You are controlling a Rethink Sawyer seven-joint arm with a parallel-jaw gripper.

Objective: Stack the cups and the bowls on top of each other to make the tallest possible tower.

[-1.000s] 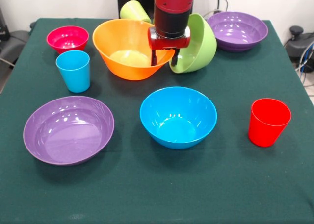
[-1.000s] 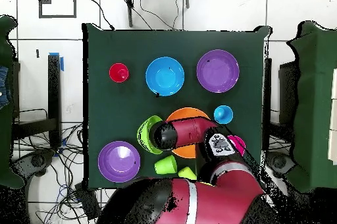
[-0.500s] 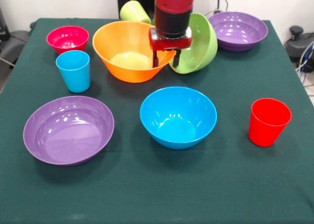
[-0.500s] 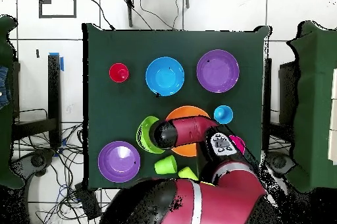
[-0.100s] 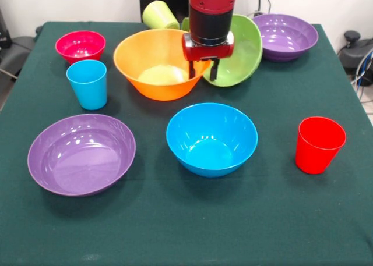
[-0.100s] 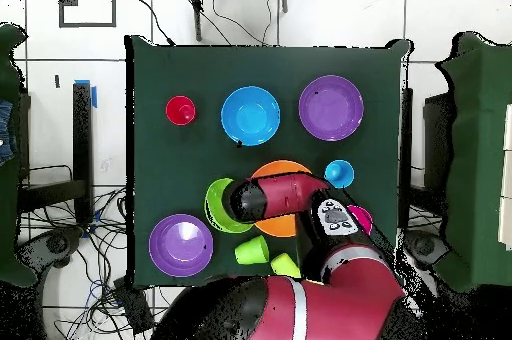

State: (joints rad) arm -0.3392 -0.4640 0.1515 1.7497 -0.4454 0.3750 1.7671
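My gripper hangs at the back of the table between the large orange bowl and the green bowl. Its fingers stand apart, and the right rim of the orange bowl appears to lie between them. The green bowl is tipped on its side, with its mouth facing forward and left. A blue bowl sits at the centre. Purple bowls sit at front left and back right. The small red bowl is at back left. Sky blue and red cups stand upright. A yellow-green cup lies behind the orange bowl.
In the overhead view the arm covers most of the orange bowl and hides the gripper. Two greenish cups lie near the table edge by the robot's base. Cables and a chair surround the table.
The gripper has shifted right in the front view. The green bowl has tipped more upright, and the orange bowl has settled from a tilt to level.
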